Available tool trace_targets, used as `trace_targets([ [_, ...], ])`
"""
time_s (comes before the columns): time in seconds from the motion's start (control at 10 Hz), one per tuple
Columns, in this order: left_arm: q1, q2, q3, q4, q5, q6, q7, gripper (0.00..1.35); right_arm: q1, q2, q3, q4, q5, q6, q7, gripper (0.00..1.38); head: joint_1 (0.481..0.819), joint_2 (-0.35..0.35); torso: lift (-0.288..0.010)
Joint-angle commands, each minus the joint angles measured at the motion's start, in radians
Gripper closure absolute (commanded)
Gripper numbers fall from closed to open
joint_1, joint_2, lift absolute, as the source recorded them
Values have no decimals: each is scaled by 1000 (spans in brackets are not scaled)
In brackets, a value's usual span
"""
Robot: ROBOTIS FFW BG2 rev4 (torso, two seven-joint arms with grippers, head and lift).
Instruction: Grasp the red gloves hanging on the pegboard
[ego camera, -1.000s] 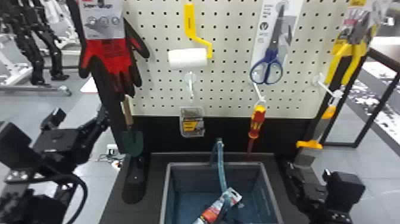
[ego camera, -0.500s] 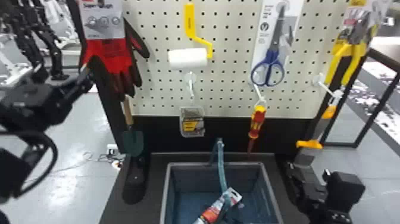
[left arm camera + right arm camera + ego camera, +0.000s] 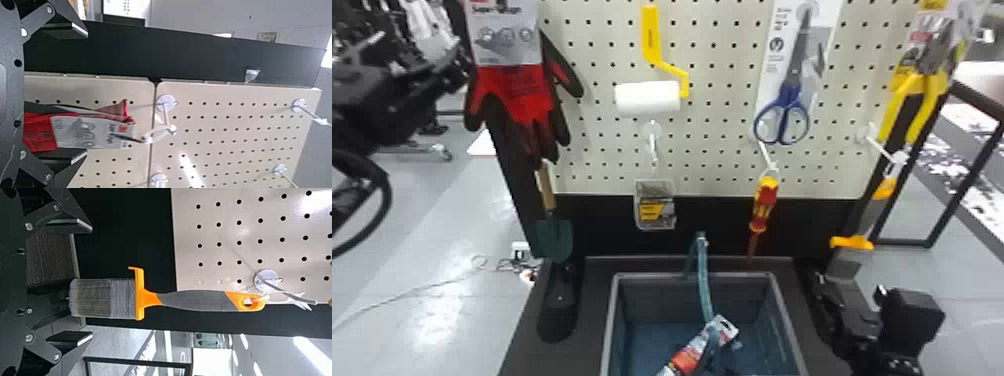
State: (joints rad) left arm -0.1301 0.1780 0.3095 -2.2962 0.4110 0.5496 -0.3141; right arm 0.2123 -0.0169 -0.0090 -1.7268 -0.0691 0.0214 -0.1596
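Now the left pincer (image 3: 84, 94) is standing spread, its two fingers (image 3: 66, 27) lying either side of the red gloves (image 3: 37, 135) in the wrist view; whether they are touching the gloves I cannot tell. The gloves are hanging from a white hook (image 3: 166, 102) on the pegboard (image 3: 235, 137), at ten o'clock in the head view, with the left arm (image 3: 377, 95) sitting at nine o'clock beside them. The right pincer (image 3: 88, 282) is sitting spread at five o'clock, low beside the dark bin (image 3: 612, 325), its fingers (image 3: 70, 226) flanking an orange-and-grey brush (image 3: 176, 299) that is hanging on the board.
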Motion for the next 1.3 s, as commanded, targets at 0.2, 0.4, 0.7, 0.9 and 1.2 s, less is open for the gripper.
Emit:
trace_targets([
  [0.2, -49, 15, 140, 7, 157, 141, -39, 229, -4, 0, 3, 3, 0, 2, 0, 323, 549, 0, -100],
  [0.4, -62, 72, 175, 63, 276, 177, -43, 228, -4, 0, 4, 3, 2, 2, 0, 321, 549, 0, -100],
  [0.7, -141, 152, 103, 242, 384, 210, -141, 234, -5, 2, 4, 3, 3, 2, 0, 321, 549, 0, -100],
  [0.9, -218, 141, 49, 348, 382, 246, -247, 236, -7, 2, 4, 3, 3, 2, 2, 323, 549, 0, -100],
  [1.2, -284, 146, -18, 435, 407, 279, -315, 236, -7, 2, 4, 3, 3, 2, 2, 321, 549, 0, -100],
])
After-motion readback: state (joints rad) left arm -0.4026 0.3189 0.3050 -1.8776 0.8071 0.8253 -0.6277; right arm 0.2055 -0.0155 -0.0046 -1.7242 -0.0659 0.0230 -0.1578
